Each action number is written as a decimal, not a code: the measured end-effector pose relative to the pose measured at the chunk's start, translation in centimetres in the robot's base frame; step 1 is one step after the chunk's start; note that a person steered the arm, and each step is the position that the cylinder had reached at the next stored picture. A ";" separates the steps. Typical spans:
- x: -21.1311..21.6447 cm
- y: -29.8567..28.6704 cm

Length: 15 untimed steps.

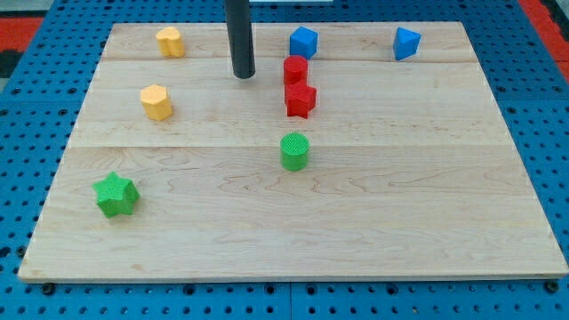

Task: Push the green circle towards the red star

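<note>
Eight blocks: spread over a pale wooden board [373,222], blue pegboard [542,133] around it
Tip [244,76]: lower end of a dark upright rod, upper middle of the frame, touching no block
Jaws: none fitted, plain rod only, so nothing to stand apart or together
Green circle [295,151]: near the frame's centre, upright, alone on bare wood, below and right of the tip, well apart from it
Red star [300,100]: directly above the green circle, a clear gap between them
Red cylinder [295,69]: just above the red star, touching or nearly touching it; right of the tip, near it
Blue block, nearer [303,42]: top edge, just above the red cylinder, shape hard to make out
Blue block, farther [407,43]: upper right of the frame, angular shape
Yellow block, upper [171,42]: upper left, near the top edge, left of the rod
Yellow block, lower [156,102]: left side, below the upper yellow one, roughly hexagonal
Green star [116,196]: lower left of the frame, well apart from everything else
</note>
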<state>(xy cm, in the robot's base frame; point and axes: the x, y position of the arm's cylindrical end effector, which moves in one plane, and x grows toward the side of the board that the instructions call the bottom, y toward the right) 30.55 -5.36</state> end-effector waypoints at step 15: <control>17.7 4.0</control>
<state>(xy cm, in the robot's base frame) 48.29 -1.39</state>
